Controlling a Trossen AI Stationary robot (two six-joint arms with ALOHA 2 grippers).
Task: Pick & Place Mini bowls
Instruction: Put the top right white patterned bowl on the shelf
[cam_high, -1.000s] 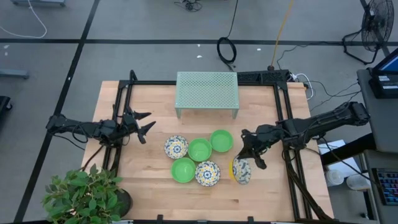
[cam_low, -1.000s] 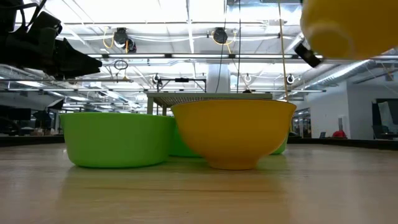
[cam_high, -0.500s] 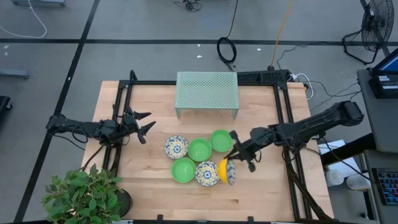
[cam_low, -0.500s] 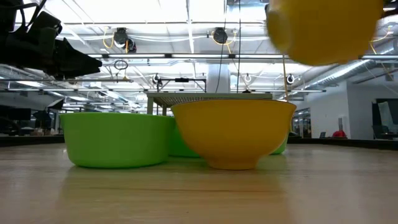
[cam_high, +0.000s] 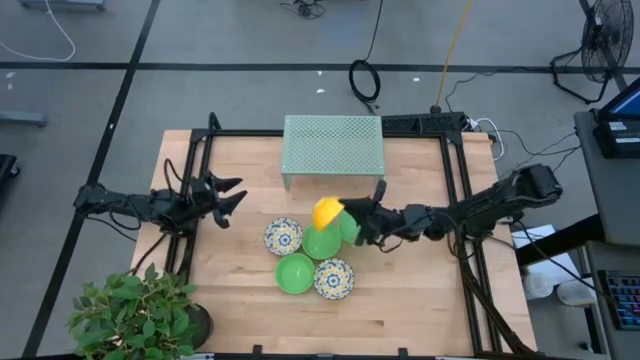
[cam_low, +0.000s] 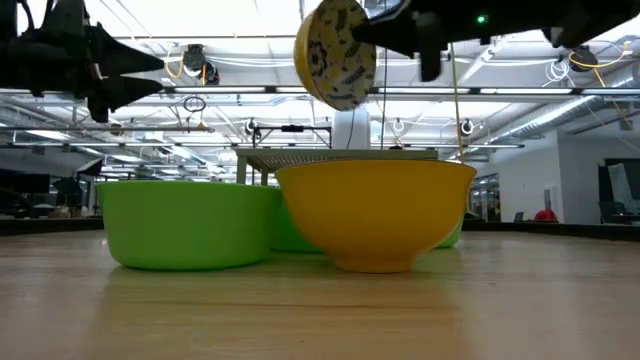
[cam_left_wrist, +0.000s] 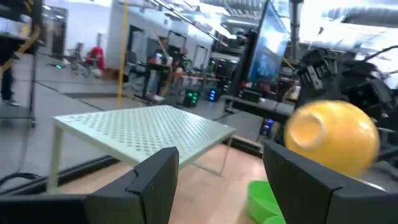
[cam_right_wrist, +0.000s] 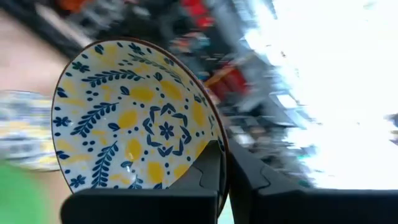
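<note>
My right gripper (cam_high: 350, 216) is shut on a mini bowl (cam_high: 327, 212), yellow outside and blue-and-yellow floral inside (cam_right_wrist: 134, 115). It hangs above a cluster of bowls on the wooden table. The cluster has three green bowls (cam_high: 321, 241) (cam_high: 352, 228) (cam_high: 295, 273) and two floral ones (cam_high: 283, 236) (cam_high: 334, 279), each standing on its base. In the low view the held bowl (cam_low: 335, 52) hangs high over a yellow-sided bowl (cam_low: 375, 210) and a green one (cam_low: 185, 222). My left gripper (cam_high: 232, 200) waits open at the table's left, touching nothing. My right gripper pinches the bowl's rim (cam_right_wrist: 219, 149), one finger on the floral inside (cam_right_wrist: 202, 180) and one on the outside (cam_right_wrist: 252, 183). The fingers reach in about level from the table's right. The bowl stands on edge, lifted clear above the green bowls.
A pale green mesh rack (cam_high: 333, 150) stands on its legs at the table's far middle, just beyond the held bowl. A potted plant (cam_high: 140, 308) fills the near left corner. Black frame rails (cam_high: 452, 180) run along both sides. Bare wood lies near the front edge.
My right gripper has carried the floral bowl from the near right toward the table's left and far side, to above the green bowls. It rolled on the way, so the bowl has turned about on edge. My left gripper has tipped and rolled a little in place.
</note>
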